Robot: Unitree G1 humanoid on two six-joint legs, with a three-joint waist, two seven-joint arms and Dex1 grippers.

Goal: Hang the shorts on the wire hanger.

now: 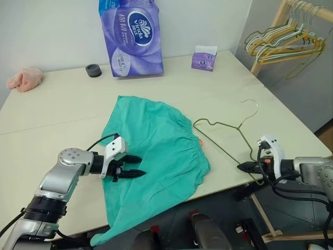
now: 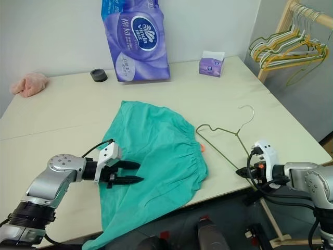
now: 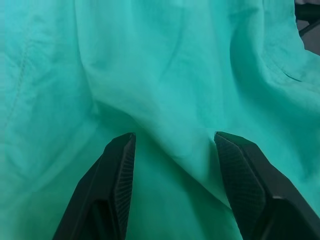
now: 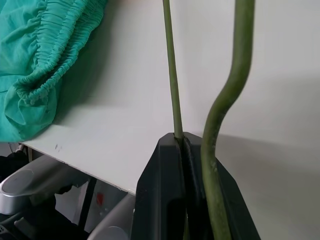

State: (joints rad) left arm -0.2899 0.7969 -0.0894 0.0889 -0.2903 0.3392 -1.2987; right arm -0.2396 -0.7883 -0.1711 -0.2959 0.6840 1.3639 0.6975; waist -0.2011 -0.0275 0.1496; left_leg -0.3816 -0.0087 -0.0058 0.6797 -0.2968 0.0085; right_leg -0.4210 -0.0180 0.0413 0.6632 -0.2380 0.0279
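The left gripper [image 1: 136, 173] hangs low over the shorts [image 1: 156, 156], its 2 black fingers [image 3: 117, 185] spread apart with nothing between them but a soft fold of teal cloth lying beneath — no pinch on the fabric. The shorts lie flat on the pale table [image 1: 57, 125], stretching away ahead of that gripper toward the gathered waistband [image 4: 55, 60] and spilling over the table's near edge below it. Off to the other side, the right gripper [image 1: 244, 167] sits at the table's near edge with its fingers clamped tight on the wire hanger [image 1: 229, 133] — the thin olive wire runs straight out from between the fingertips, across the table, its small hook at the far end. The waistband lies just beside the hanger's wire, well apart from the right gripper.
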